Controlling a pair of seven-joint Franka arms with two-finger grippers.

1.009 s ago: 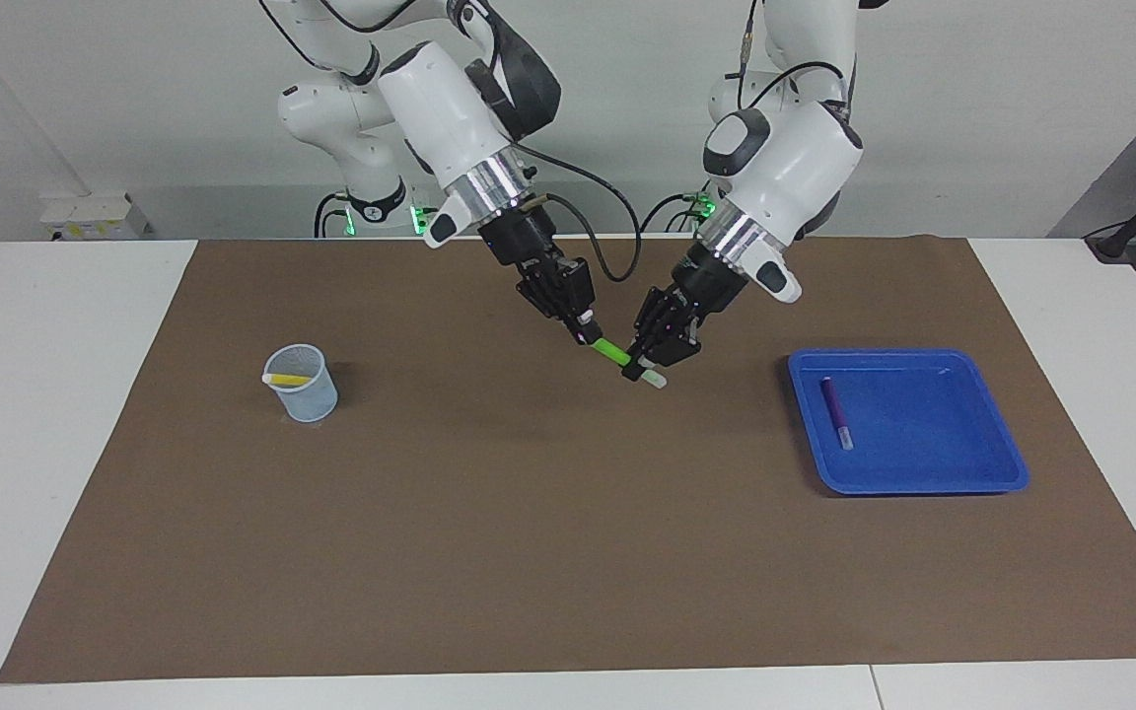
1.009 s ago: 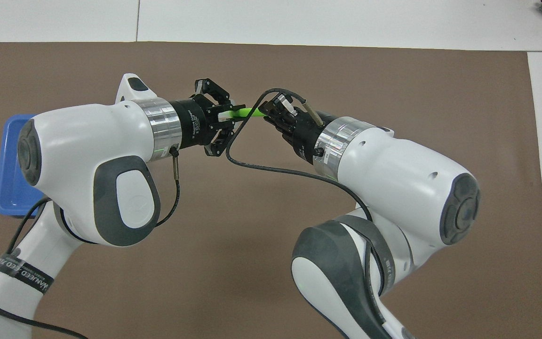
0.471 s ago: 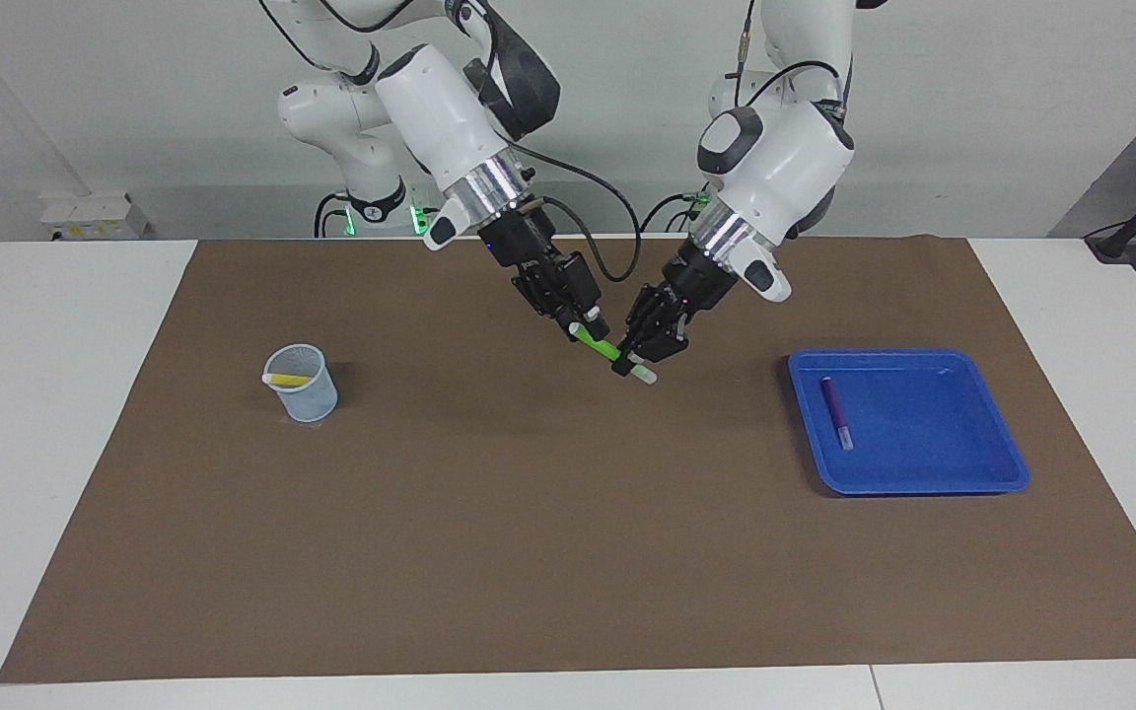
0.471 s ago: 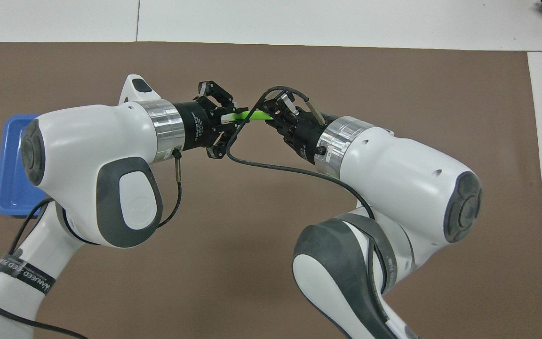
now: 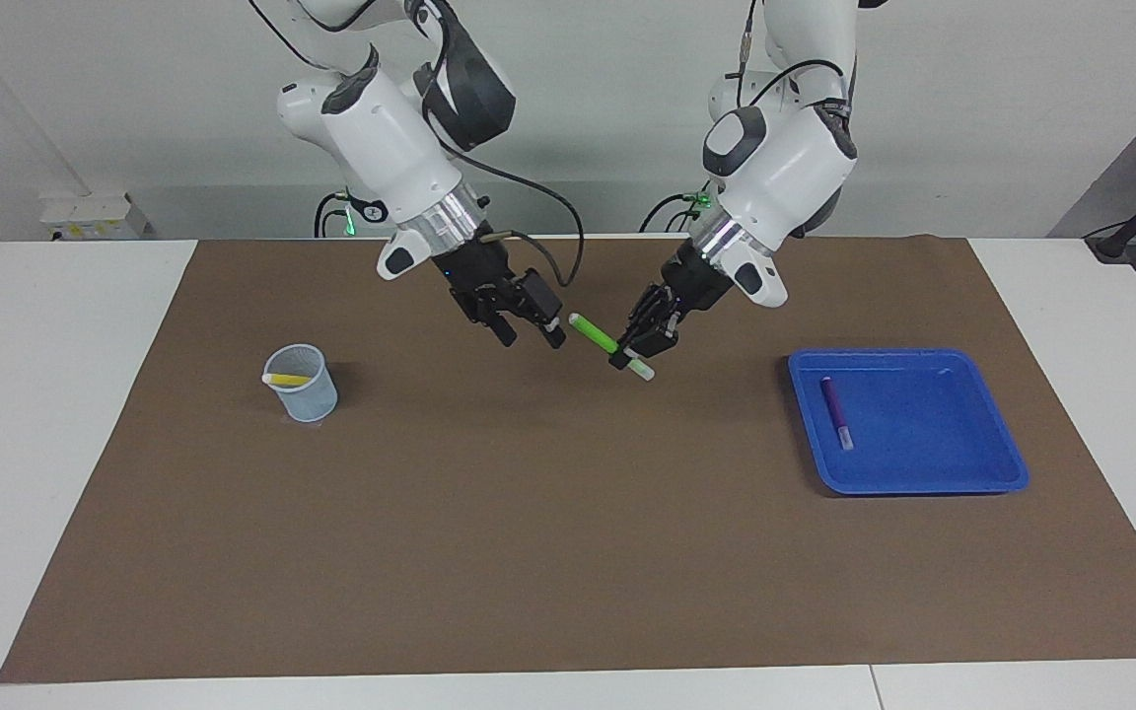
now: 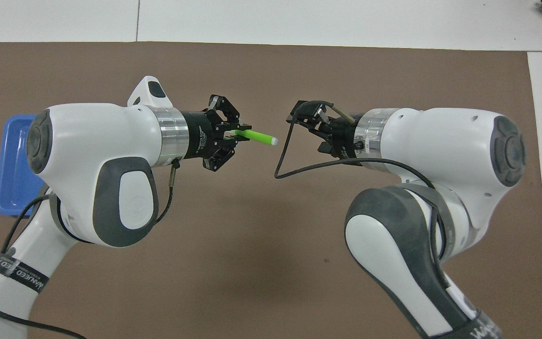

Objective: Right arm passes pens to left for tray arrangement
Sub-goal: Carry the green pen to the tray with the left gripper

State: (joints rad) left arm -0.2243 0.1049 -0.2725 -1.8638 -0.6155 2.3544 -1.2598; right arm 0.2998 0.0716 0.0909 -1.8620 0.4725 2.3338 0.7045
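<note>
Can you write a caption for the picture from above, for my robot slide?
Left end effector holds the green pen over the mat; the open right end effector is apart from it.

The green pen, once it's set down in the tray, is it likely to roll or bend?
The green pen sticks out straight from the left tool gripping one end, so probably stiff and light. Round and slim, it may roll, though the blue tray has a raised rim.

One pen (image 5: 835, 411) in the tray (image 5: 972, 478) — another (image 5: 287, 379) in the cup (image 5: 304, 394) — well apart
</note>
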